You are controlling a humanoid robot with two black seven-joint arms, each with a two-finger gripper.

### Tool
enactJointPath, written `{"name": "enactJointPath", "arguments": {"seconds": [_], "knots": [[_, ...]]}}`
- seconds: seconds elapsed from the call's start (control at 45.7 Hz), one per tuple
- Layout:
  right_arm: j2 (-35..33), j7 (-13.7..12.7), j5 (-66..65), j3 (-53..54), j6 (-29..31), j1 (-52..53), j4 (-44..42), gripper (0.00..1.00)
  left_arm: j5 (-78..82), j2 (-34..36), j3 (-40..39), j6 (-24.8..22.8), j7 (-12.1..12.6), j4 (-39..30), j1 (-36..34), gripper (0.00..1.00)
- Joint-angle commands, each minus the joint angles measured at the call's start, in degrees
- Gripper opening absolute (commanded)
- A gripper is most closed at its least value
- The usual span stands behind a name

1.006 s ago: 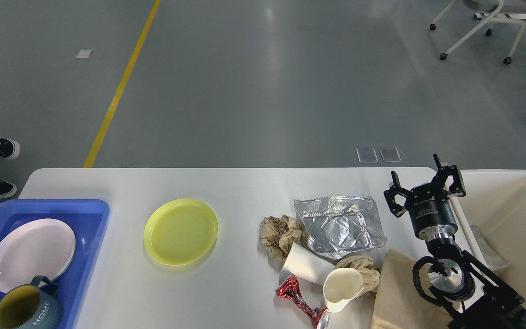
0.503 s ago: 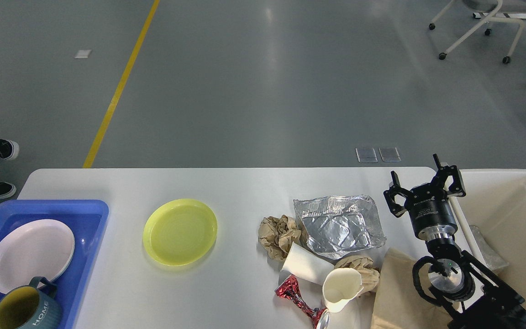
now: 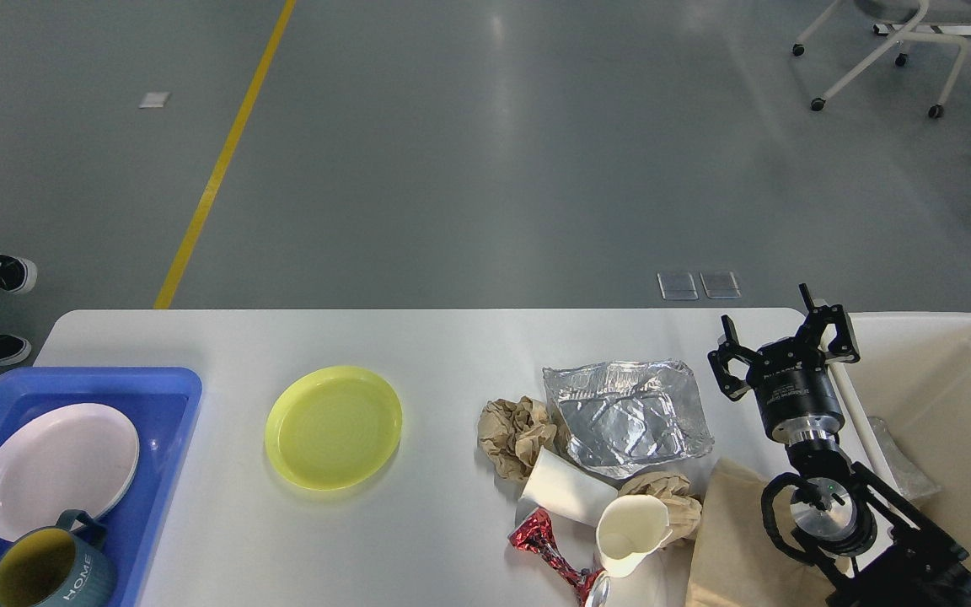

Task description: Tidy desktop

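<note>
Right gripper is hovering with fingers apart, empty, over the desktop's far right edge beside the cream bin; left gripper is not showing. Desktop is spanning the near scene, cluttered: yellow plate left of centre, foil tray, crumpled brown paper, tipped paper cups. Risk, I judge: reaching for the foil could crush it or knock cups off the near edge.

It's a lab or industrial test hall: bare grey floor with a yellow line painted across it, a wheeled chair off to one side, and a bystander's sneakers beside the desktop.
</note>
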Motion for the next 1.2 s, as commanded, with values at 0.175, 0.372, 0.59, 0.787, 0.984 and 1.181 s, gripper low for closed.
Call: {"name": "enactJointPath", "arguments": {"seconds": [0.175, 0.372, 0.59, 0.787, 0.984, 1.181], "knots": [[0.0, 0.0, 0.0, 0.0, 0.0, 0.0, 0.0, 1.00, -0.2, -13.0, 8.3, 0.0, 0.1, -0.4, -18.2, 0.96], [-0.1, 0.0, 0.0, 0.0, 0.1, 0.0, 0.0, 1.00, -4.9, -22.8, 10.0, 0.0, -0.1, -1.8, -30.3, 0.96], [0.0, 0.0, 0.0, 0.0, 0.1, 0.0, 0.0, 1.00, -19.0, -33.9, 17.1, 0.0, -0.1, -14.0, -44.9, 0.96], [0.0, 0.0, 0.0, 0.0, 0.1, 0.0, 0.0, 1.00, -27.8, -40.9, 21.2, 0.0, -0.2, -30.4, -55.0, 0.94], [0.0, 0.0, 0.0, 0.0, 0.1, 0.0, 0.0, 1.00, -37.2, -44.6, 23.7, 0.0, -0.1, -50.2, -66.2, 0.95], [0.0, 0.0, 0.0, 0.0, 0.1, 0.0, 0.0, 1.00, -44.9, -48.3, 26.8, 0.0, -0.1, -55.0, -69.2, 0.96]]}}
